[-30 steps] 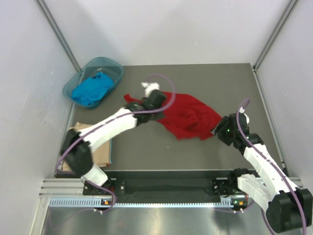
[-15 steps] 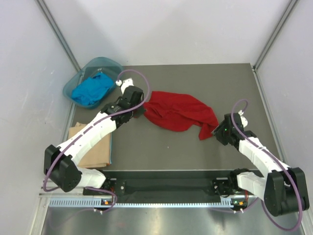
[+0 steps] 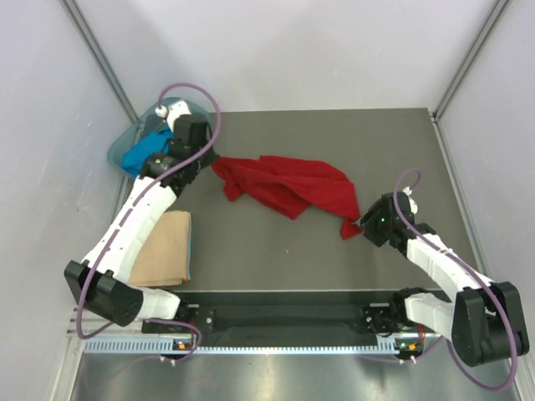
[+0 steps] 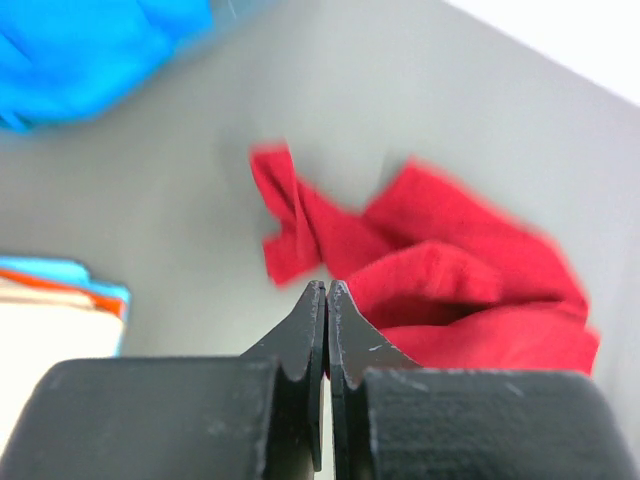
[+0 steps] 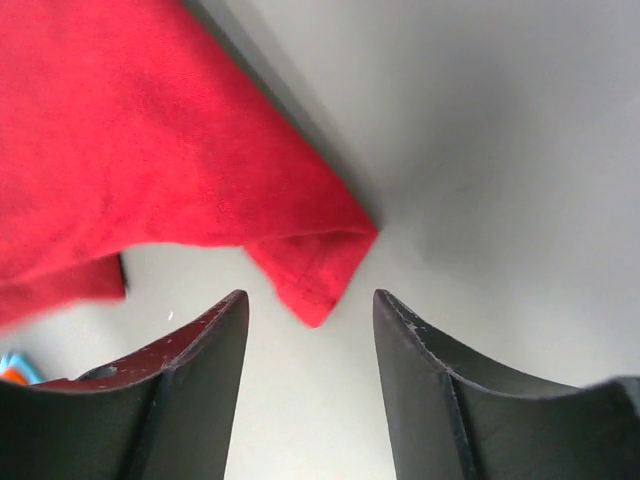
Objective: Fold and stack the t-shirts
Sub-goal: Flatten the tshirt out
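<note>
Now, red t-shirt (image 3: 288, 185): crumpled on the table (image 3: 251, 251), spread between both arms
left gripper (image 4: 327, 292): jaws pressed together, shirt's left end pinched between the tips
right gripper (image 5: 310, 297): jaws apart, shirt's right corner pointing into the gap, not pinched

I log the red t-shirt (image 3: 288, 185) as soft matt cloth with a fine nap; the blue t-shirt (image 3: 142, 153) and tan t-shirt (image 3: 163, 248) are likewise matt cloth. Basin (image 3: 119, 142) at 10 o'clock: translucent teal plastic, faintly glossy; table (image 3: 276, 251) smooth matt grey. Right gripper (image 5: 310, 298) fingers: matt black plastic.
</note>
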Controlling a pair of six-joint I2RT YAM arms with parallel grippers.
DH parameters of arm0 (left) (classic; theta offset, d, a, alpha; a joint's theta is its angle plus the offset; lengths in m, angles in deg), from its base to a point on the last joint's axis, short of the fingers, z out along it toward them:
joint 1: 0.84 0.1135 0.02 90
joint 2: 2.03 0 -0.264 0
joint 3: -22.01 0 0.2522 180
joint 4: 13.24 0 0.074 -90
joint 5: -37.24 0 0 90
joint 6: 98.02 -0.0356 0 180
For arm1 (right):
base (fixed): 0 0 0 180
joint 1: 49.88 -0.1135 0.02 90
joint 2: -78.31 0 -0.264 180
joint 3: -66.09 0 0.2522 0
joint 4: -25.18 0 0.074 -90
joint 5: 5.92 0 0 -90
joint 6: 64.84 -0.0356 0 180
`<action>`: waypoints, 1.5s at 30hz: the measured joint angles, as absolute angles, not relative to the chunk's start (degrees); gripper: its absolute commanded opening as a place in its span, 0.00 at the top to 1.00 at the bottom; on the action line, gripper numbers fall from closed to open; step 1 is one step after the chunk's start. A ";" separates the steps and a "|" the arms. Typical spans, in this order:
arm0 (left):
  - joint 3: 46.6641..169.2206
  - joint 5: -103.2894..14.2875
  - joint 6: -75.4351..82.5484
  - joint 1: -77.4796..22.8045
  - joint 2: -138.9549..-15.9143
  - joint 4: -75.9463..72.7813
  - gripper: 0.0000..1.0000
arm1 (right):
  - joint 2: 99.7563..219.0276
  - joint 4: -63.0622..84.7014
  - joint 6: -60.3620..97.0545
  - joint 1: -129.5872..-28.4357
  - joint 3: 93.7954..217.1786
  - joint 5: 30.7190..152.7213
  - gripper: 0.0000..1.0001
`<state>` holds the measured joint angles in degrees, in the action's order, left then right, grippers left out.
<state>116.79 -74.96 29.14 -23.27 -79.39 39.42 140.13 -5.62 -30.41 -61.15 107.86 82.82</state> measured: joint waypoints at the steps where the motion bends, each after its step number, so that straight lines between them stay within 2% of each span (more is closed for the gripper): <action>1: 118.91 -75.57 28.55 -22.25 -79.39 39.85 1.00 | 139.63 -4.77 -30.41 -61.72 107.21 83.50 0.45; 8: 124.72 -77.97 26.22 -17.35 -79.39 42.69 1.00 | 134.76 -2.87 -32.12 -63.16 103.10 86.73 0.43; 14: 125.29 -79.33 24.97 -15.71 -79.39 45.58 1.00 | 135.94 -2.67 -37.27 -65.02 103.71 87.37 0.42; 23: 130.60 -84.25 22.72 -14.68 -79.43 48.99 1.00 | 143.48 0.13 -44.57 -74.05 107.32 86.69 0.47; 28: 131.21 -85.86 21.34 -14.64 -79.43 49.75 1.00 | 146.93 1.11 -47.17 -76.63 107.32 85.99 0.55; 31: 131.21 -85.25 20.84 -14.62 -79.43 49.91 1.00 | 147.56 1.00 -48.97 -77.59 107.32 85.34 0.54; 45: 125.73 -77.76 20.73 -14.58 -79.43 49.08 1.00 | 147.41 -14.19 -67.72 -79.80 112.15 78.30 0.54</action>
<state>125.73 -77.76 20.73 -14.58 -79.43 49.08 147.41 -14.19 -67.72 -79.80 112.15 78.30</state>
